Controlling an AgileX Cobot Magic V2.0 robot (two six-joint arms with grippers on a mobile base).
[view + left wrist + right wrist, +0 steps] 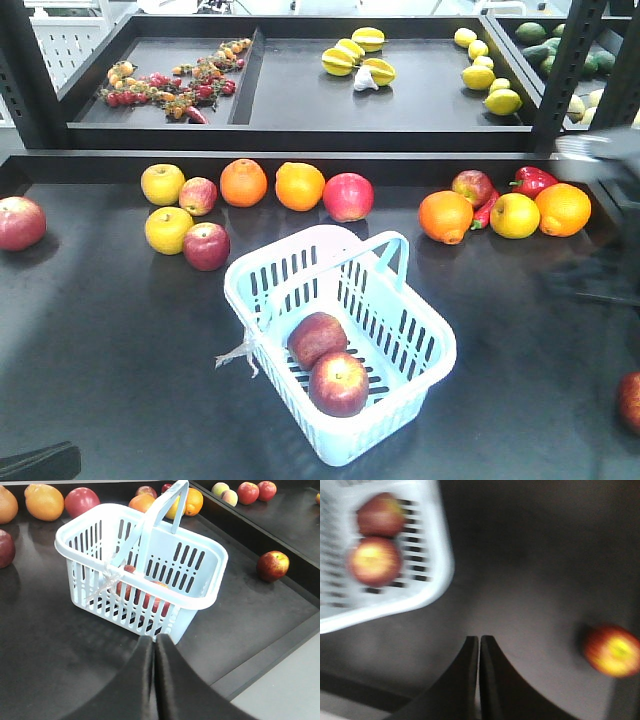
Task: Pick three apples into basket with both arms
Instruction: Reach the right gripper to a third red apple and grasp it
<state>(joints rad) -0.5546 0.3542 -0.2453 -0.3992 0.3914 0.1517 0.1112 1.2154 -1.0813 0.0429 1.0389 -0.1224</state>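
Note:
The pale blue basket [420, 372] stands mid-table with two dark red apples [317, 338] [338, 383] lying in it. Further apples lie loose: one beside the yellow fruit [206, 246], one in the back row [347, 196], one at the right edge [630, 400]. My left gripper [154, 639] is shut and empty, well to the left of the basket, towards the front of the table. My right gripper [479, 637] is shut and empty above the bare table, between the basket [437, 565] with its apples [374, 561] and the loose apple [612, 650] to its right.
Oranges [445, 216], yellow round fruits [168, 229] and red peppers [532, 181] line the back of the table. An apple [20, 222] lies far left. A raised shelf [300, 110] behind holds small tomatoes, starfruit and lemons. Black uprights [570, 70] stand at both sides.

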